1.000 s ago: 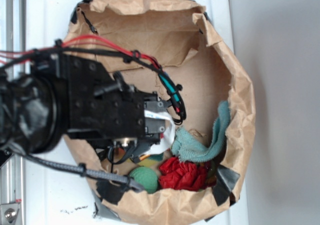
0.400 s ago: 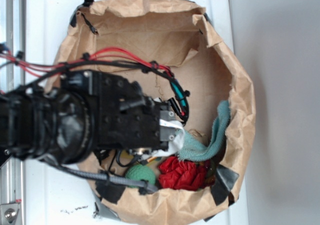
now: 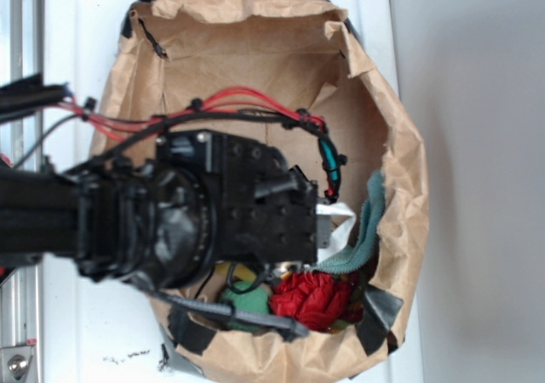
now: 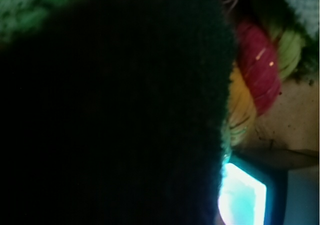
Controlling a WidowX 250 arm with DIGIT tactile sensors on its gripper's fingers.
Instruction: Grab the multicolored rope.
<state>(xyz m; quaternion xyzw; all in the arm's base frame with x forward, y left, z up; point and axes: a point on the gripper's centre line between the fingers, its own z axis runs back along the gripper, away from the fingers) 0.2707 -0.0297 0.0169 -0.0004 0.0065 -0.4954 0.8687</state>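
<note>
Tool (image 3: 328, 230) is sunk low in the paper bag (image 3: 400, 170), jaws hidden so grip unknown; the multicolored rope (image 4: 252, 80) lies right against the tool, beside the red fabric ball (image 3: 311, 298), its twisted length running alongside the tool.

arm (image 3: 170, 221) reaches from left into paper bag (image 3: 400, 145) — cloth (image 3: 368, 221) at right wall, ruffled ball (image 3: 313, 298) below it, rope (image 4: 255, 80) just beside the dark mass.
</note>
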